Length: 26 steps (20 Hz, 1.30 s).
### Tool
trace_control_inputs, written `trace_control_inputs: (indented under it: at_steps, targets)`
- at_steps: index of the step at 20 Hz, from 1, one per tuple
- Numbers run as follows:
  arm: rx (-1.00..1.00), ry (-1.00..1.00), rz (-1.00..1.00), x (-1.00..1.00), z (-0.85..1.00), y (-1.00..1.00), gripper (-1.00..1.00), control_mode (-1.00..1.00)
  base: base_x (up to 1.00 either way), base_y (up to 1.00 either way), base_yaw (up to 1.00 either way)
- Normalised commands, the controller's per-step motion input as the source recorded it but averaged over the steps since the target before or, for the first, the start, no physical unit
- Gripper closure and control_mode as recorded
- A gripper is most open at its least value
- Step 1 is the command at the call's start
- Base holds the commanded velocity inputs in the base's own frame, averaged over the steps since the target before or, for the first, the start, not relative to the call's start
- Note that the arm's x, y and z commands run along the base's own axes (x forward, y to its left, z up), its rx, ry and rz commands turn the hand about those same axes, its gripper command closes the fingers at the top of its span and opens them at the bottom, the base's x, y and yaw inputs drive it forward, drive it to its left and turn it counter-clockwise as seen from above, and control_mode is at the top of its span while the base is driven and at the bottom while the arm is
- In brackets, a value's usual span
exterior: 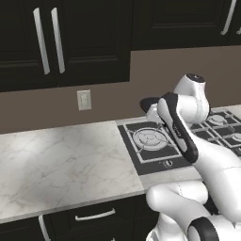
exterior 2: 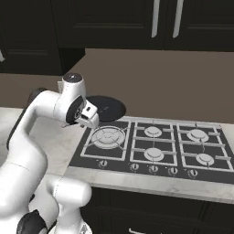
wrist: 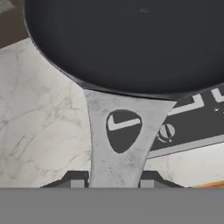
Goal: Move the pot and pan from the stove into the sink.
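In the hand view we see the gripper [wrist: 112, 180] with its two dark fingertips [wrist: 75, 178] pressed on both sides of the grey handle of the pan [wrist: 131, 48], so the jaws are nearly closed and hold this handle. In the right base view the black pan [exterior 2: 106, 107] is lifted in the air above the rear left corner of the stove [exterior 2: 155, 146], close to the brown wall. In the left base view the pale marble counter [exterior: 56, 164] lies left of the stove [exterior: 150, 146].
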Motion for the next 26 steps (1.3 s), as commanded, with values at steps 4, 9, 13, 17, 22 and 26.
trace_control_inputs:
  at_steps: [4, 9, 13, 17, 22, 26]
  targets:
    - [0.02, 0.00, 0.00, -0.84, 0.53, -0.07, 1.00, -1.00, 0.00, 0.00, 0.00]
    - [0.00, -0.13, 0.00, -0.92, 0.36, 0.00, 1.00, -1.00, 0.00, 0.00, 0.00]
    - [-0.02, -0.21, 0.01, -0.96, 0.23, 0.04, 1.00, -1.00, 0.00, 0.00, 0.00]
    - [-0.05, -0.17, 0.04, -0.95, 0.17, 0.06, 1.00, -1.00, 0.00, 0.00, 0.00]
    - [-0.05, -0.15, 0.06, -0.95, 0.14, 0.03, 1.00, -1.00, 0.00, 0.00, 0.00]
    - [-0.06, -0.15, 0.07, -0.95, 0.12, 0.03, 1.00, -1.00, 0.00, 0.00, 0.00]
